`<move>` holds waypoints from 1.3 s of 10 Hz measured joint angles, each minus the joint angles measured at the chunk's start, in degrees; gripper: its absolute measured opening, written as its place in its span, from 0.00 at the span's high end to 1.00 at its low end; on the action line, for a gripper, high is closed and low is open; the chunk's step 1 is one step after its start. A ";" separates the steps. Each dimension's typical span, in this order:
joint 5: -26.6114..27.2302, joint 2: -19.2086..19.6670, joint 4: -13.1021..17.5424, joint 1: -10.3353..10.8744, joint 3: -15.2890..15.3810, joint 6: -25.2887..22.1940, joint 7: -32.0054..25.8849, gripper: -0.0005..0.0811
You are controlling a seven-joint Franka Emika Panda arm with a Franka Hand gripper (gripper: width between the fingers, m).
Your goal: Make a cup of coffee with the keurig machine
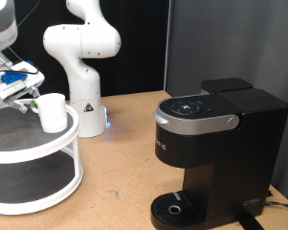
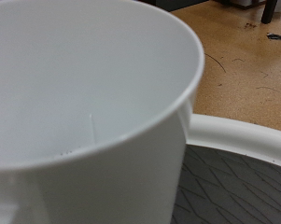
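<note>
At the exterior view's left, on the upper tier of a white two-tier round stand: one cup, small, white, upright, near the tier's edge on the side towards the machine. The raised tier presumably serves as a pick-up station, keeping the cup clear of the worktop and within reach.

Claw: at the upper left of the exterior view, beside the cup on the side away from the machine, tips at about cup height. Whether the fingers touch or enclose the cup wall cannot be told; released or clenched, likewise not discernible. Wrist view: the cup fills about the left two-thirds of the picture, interior empty, rim close to the lens; no fingers show. This suggests the claw is lined up closely on the cup, as for a grasp.

Keurig machine: black, at the exterior view's right, standing on the worktop, lid down, silver handle at front. Drip tray at its base carries nothing. Well apart from cup and claw.

Second white robot arm: background, idle, on the worktop behind the stand.
</note>
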 joint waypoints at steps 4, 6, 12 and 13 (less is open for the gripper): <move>0.03 0.00 0.10 0.00 0.00 0.00 0.12 0.77; 0.03 0.00 0.34 -0.04 0.00 -0.09 0.51 0.91; -1.25 -3.31 3.12 -1.85 2.27 -6.35 7.26 0.91; -1.95 -4.42 3.44 -2.25 3.05 -7.07 8.27 0.91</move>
